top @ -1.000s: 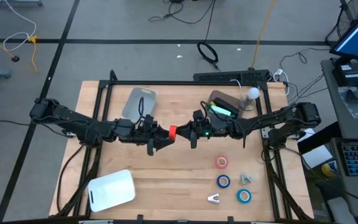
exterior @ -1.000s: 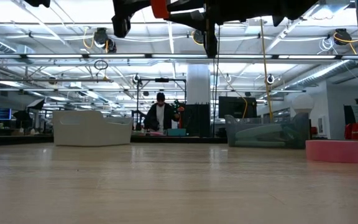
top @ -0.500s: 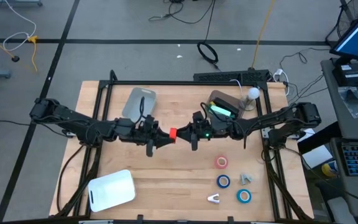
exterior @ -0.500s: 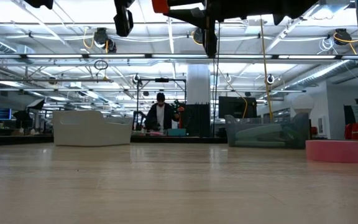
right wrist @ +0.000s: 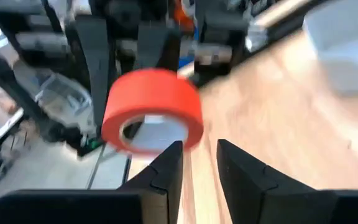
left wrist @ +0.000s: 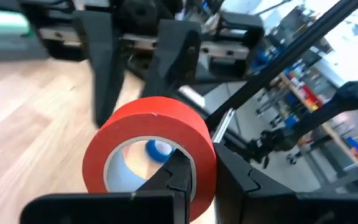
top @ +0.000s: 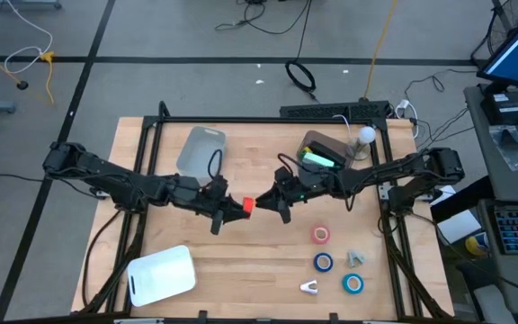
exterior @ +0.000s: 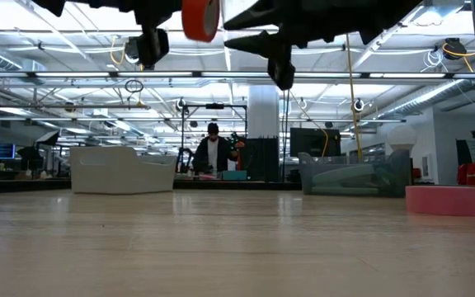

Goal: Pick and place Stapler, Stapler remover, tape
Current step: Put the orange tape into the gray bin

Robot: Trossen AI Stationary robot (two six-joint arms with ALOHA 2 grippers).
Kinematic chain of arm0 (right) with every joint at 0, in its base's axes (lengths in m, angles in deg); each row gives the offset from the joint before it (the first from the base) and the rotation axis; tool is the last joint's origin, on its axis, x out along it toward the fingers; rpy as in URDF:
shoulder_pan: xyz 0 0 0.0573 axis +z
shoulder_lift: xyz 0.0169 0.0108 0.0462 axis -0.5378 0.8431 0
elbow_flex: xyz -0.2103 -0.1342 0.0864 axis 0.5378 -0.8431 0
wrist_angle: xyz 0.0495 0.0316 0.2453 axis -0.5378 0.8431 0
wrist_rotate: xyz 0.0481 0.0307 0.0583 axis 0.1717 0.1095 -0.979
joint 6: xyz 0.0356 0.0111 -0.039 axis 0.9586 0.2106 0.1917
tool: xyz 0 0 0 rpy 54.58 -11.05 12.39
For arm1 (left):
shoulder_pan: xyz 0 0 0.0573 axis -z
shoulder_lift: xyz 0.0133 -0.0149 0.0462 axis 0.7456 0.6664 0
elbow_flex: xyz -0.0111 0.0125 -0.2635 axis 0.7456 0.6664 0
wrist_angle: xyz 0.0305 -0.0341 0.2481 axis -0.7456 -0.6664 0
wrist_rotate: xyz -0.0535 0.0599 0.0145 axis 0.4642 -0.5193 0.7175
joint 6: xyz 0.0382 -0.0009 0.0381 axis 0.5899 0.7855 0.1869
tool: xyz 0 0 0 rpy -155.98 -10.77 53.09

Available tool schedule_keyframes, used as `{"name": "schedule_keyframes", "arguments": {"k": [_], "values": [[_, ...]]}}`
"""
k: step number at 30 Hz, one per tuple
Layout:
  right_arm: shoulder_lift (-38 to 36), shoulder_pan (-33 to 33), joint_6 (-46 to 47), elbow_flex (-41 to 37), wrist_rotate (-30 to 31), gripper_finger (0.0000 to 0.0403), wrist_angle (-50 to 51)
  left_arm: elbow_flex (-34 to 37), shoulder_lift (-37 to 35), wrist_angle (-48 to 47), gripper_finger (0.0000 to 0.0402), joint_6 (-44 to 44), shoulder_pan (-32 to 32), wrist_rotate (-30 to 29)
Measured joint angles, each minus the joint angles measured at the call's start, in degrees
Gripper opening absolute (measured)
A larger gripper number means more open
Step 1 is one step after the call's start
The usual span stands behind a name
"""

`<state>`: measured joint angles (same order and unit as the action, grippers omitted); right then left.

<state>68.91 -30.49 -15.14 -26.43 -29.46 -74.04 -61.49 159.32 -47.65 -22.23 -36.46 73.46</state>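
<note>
The left hand [top: 237, 206] is gripping a red tape roll [top: 248, 205] by its rim, holding it in the air above the middle of the worktop [top: 268, 252]. The right hand [top: 268, 203] is sitting just beside the roll, fingers apart and off it

White bin [top: 161, 274], grey bin [top: 200, 148], person [exterior: 213, 153] beyond table [top: 268, 252]

Red tape roll [top: 248, 205] with white core; near it on the pale wood table [top: 268, 261], one pink roll [top: 321, 235], two blue rolls [top: 323, 262].
</note>
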Motion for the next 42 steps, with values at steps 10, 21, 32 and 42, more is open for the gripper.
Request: {"name": "schedule_keyframes", "arguments": {"k": [10,21,32,42], "values": [[-0.02,-0.26,-0.22,-0.02,-11.45,0.0102,6.95,0.00,-1.16,-16.04,0.0038,-3.67,-1.01,-0.32],[-0.04,-0.22,-0.30,-0.02,-14.57,0.0096,7.81,-5.32,-10.03,-49.91,0.0038,-3.45,-6.57,-6.98],[-0.04,-0.19,-2.29,-0.04,-14.50,0.0095,7.38,-15.10,-10.22,-78.75,0.0038,8.43,-17.64,-12.85],[-0.04,-0.19,-3.36,-0.04,-14.43,0.0098,1.31,-15.04,-6.71,-77.05,0.0038,27.17,-31.83,-11.98]]}}
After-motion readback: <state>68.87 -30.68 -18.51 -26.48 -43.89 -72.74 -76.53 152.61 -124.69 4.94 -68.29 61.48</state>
